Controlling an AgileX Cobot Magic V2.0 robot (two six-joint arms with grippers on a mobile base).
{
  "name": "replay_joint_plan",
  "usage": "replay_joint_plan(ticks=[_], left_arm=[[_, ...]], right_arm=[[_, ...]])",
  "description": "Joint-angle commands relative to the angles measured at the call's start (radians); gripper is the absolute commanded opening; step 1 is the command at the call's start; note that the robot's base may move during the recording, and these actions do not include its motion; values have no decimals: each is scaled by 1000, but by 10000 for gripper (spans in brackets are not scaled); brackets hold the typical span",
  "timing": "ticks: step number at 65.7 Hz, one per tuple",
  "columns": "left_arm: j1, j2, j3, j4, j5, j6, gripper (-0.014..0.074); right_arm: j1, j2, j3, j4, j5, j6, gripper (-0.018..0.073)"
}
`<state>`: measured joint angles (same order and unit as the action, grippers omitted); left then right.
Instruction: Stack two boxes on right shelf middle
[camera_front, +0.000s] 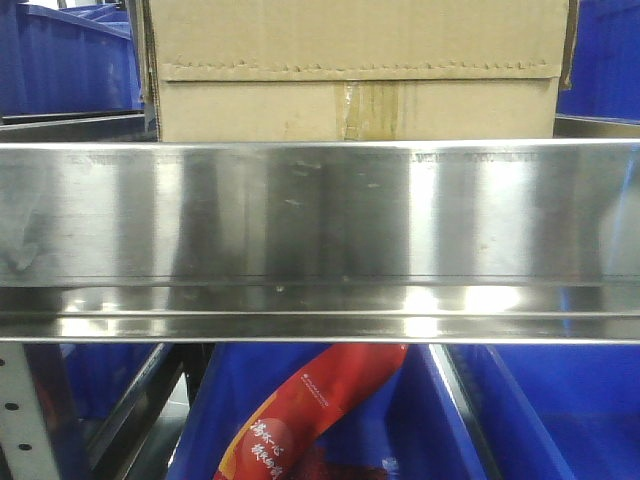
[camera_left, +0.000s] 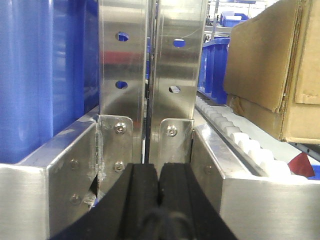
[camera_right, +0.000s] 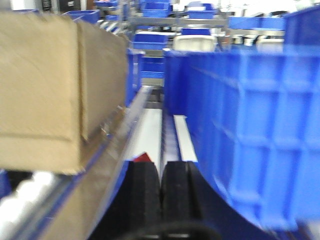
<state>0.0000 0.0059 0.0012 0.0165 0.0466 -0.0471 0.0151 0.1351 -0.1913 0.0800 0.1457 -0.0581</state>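
Though near shelf (camera_left: 240, 197), both pincers (camera_left: 159, 200) (camera_right: 161, 195) closed, empty.

Left black claw (camera_left: 159, 197) closed, pads pressed together, facing shiny stainless-steel shelf uprights (camera_left: 152, 65). Blue plastic bin (camera_left: 45, 70) left; wrinkled brown cardboard box (camera_left: 272, 65) right, beside white roller track (camera_left: 235, 132).

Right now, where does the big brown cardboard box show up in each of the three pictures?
Front view: brown cardboard box top centre, behind the steel shelf rail.
Left wrist view: the box at the right edge, beside the white roller track.
Right wrist view: the box fills the left side.
Shared landmark: blue plastic bins.
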Motion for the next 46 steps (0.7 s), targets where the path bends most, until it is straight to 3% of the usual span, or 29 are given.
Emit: replay_joint_plan(ticks=[1, 14, 46], left_arm=[[1, -6, -1, -7, -19, 3, -111], [1, -6, -1, -7, -19, 3, -111], [1, -6, -1, -7, -19, 3, -111]], right_arm=[[-11, -73, 72, 8, -20, 6, -154], [-11, -135, 191, 8, -48, 6, -154], [-11, -135, 191, 8, -61, 6, -154]])
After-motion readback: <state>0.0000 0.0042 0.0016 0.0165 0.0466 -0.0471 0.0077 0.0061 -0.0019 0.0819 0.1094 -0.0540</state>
